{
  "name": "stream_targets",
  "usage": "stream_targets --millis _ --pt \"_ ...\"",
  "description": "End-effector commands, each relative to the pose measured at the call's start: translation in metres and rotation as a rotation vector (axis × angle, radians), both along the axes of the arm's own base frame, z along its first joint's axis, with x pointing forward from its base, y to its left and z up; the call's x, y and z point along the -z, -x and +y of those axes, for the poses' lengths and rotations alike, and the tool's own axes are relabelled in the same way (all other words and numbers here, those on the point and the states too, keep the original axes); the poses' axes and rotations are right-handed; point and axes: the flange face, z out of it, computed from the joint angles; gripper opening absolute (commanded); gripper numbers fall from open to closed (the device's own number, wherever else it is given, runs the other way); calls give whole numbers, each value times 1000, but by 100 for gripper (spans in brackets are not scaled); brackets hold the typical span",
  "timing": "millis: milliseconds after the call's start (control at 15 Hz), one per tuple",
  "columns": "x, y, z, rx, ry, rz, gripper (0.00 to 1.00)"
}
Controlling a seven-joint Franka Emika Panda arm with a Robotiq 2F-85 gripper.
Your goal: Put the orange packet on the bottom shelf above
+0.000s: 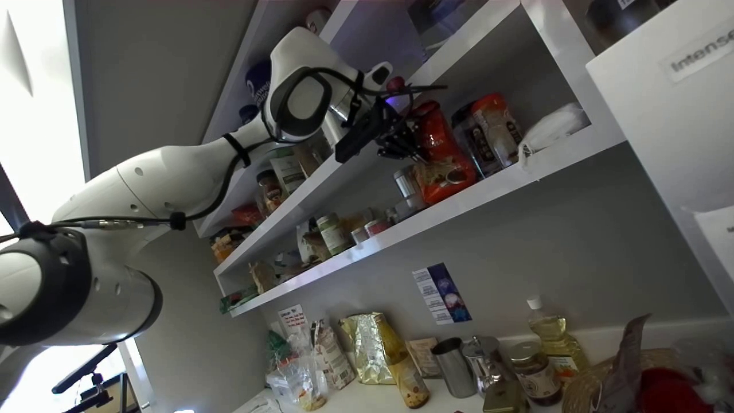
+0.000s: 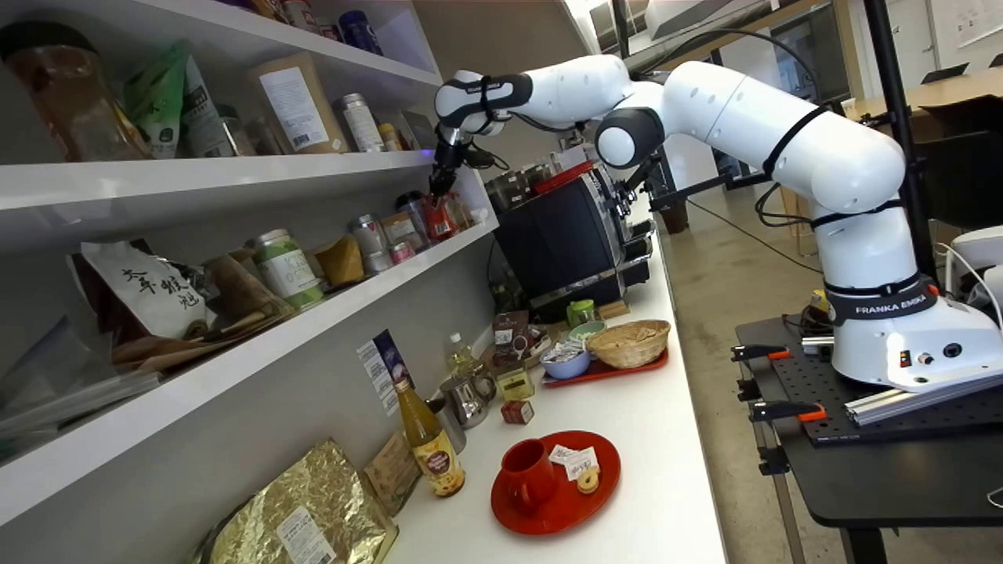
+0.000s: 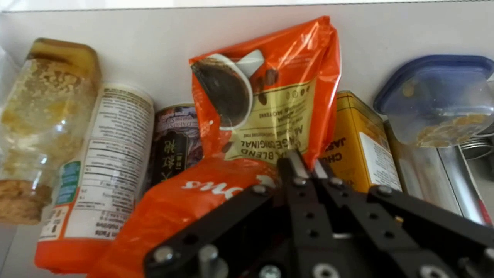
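The orange packet is upright at the front of the bottom shelf, its lower end at the board; it also shows in an exterior view, near the far end of the shelf. In the wrist view, which is upside down, the packet has a cup print, and its upper part bulges towards the camera. My gripper is shut on the packet's side edge, pinching a fold between the fingertips. I cannot tell whether the packet's full weight rests on the shelf.
In the wrist view, a yellow-orange box and blue-lidded container stand on one side of the packet. A dark tin, orange-lidded jar and corked bottle stand on the other. A higher white shelf runs above.
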Motion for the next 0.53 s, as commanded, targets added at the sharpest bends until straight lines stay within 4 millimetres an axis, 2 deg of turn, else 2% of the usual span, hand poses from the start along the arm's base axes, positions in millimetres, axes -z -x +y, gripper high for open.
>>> stream_targets --millis 0,133,200,333,467 --pt "7 -4 4 2 -5 33 1" --pt "6 -3 4 3 -8 33 4" --pt "6 -3 4 6 -9 35 29" --pt "10 -3 5 5 -12 57 33" --pt "13 0 5 28 -9 105 47"
